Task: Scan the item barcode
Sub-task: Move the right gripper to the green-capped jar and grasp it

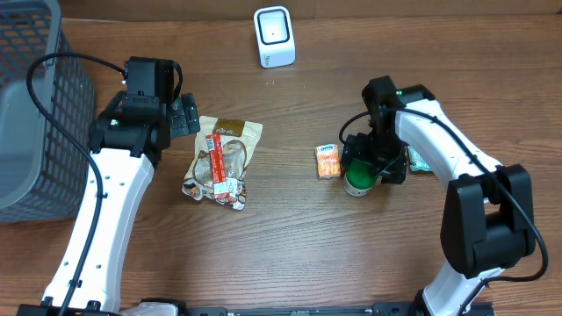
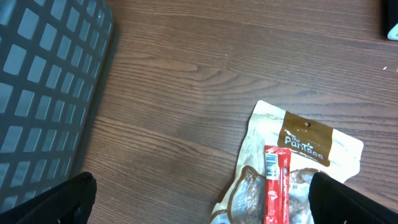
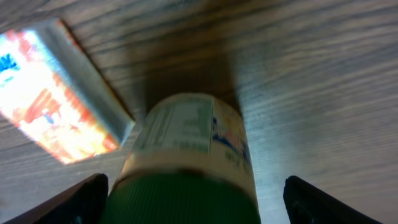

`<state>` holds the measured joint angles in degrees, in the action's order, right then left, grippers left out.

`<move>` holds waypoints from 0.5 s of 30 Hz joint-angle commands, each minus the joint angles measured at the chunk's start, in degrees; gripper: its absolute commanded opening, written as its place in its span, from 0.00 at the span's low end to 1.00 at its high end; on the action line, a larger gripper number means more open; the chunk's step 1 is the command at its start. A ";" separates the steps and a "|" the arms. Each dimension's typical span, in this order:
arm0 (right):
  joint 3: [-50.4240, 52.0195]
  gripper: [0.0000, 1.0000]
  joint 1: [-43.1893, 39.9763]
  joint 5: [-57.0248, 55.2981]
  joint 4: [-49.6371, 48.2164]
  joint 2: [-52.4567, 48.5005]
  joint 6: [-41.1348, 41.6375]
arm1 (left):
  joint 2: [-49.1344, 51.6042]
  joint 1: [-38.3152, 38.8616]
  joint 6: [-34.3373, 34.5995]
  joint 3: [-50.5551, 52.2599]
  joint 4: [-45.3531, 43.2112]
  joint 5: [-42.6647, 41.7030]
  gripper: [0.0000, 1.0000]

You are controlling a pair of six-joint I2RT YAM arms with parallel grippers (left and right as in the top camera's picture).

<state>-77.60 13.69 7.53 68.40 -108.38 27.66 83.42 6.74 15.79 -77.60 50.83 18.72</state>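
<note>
Straddling green-capped cylindrical bottle (image 3: 186, 134), spread right gripper (image 3: 196, 202)

Matt wood-grain table (image 1: 299, 254), grey plastic grid basket (image 1: 26, 88), glossy film pouch (image 1: 233, 140), bottle (image 3: 227, 146) with paper label (image 3: 177, 127), green plastic cap (image 3: 180, 199), white smooth plastic scanner (image 1: 274, 37).

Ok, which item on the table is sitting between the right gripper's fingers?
The green-lidded bottle, inside the open right gripper. The orange box lies beside it, outside the fingers; the snack pouch is far off.
</note>
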 commanded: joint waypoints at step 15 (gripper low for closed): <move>6.40 0.81 0.17 0.09 -9.84 0.44 2.60 | -0.26 0.02 0.09 -0.94 -0.15 0.74 1.00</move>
<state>-71.61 13.69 7.53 59.40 -108.38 28.95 83.42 6.74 15.79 -77.60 50.83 18.72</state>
